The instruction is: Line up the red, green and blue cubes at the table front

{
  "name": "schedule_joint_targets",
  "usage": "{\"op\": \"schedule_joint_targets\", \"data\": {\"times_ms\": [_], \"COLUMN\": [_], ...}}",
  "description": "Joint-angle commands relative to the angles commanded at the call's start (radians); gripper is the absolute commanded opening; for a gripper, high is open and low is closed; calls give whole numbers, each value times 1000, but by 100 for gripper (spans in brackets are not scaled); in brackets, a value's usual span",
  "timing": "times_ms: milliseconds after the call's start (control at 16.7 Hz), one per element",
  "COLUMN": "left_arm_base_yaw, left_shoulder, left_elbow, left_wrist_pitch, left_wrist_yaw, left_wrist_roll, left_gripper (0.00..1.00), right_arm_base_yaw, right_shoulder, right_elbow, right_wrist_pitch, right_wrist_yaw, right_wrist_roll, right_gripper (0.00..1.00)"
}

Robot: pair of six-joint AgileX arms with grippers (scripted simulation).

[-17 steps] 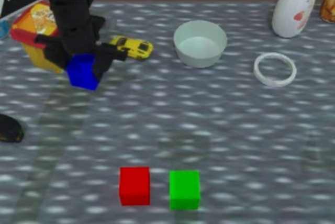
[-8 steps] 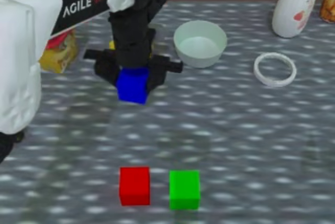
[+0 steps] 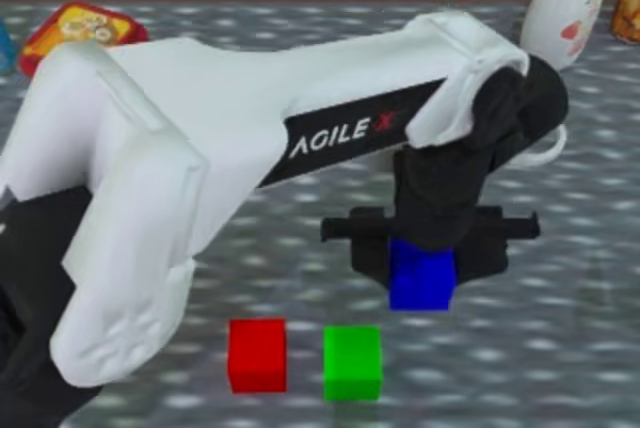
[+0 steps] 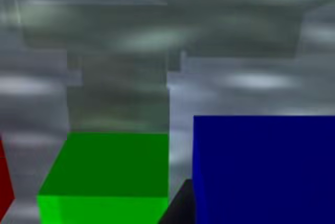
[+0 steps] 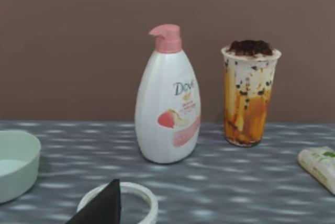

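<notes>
Clutter at table (image 3: 560, 348) back: pump bottle (image 5: 167, 103), layered drink cup (image 5: 250, 96), white ring (image 5: 120, 203), pale bowl (image 5: 15, 164), red-yellow pack (image 3: 75, 28) far left. All well apart from jaws, nothing blocking.

Left gripper (image 3: 422, 266) w/ jaws clamped on blue cube (image 3: 421, 280), off table afaict. Green cube (image 3: 352, 361) just below-left of jaws, red cube (image 3: 257, 354) beside it further left, both at front edge, small gap btw them. Cubes plain, matte, same size.

Right gripper: only dark finger tip (image 5: 102, 208) visible, can't tell open/closed.
</notes>
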State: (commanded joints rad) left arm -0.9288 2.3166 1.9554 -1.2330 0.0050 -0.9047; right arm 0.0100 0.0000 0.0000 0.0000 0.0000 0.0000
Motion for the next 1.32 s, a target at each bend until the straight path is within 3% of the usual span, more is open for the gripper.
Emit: {"op": "schedule_joint_targets", "data": {"times_ms": [240, 600, 960, 1260, 1320], "left_arm_base_yaw": [-102, -102, -103, -104, -104], "left_shoulder": [-27, -20, 31, 37, 37], "left_elbow": [-11, -24, -168, -182, -182], "left_wrist_pitch": [6, 23, 226, 242, 242], "left_wrist_yaw": [-3, -3, -2, -2, -2], "left_wrist_roll": [-118, -117, -119, -119, -119], "left_gripper": [0, 0, 0, 0, 8], "right_arm_base_yaw": [0, 0, 0, 0, 0], "right_shoulder": [0, 0, 0, 0, 0], "right_elbow": [0, 0, 0, 0, 0], "right_wrist_pitch": [0, 0, 0, 0, 0], "right_wrist_yaw": [0, 0, 0, 0, 0], "right_wrist_roll": [0, 0, 0, 0, 0], "right_gripper": [100, 100, 100, 100, 100]}}
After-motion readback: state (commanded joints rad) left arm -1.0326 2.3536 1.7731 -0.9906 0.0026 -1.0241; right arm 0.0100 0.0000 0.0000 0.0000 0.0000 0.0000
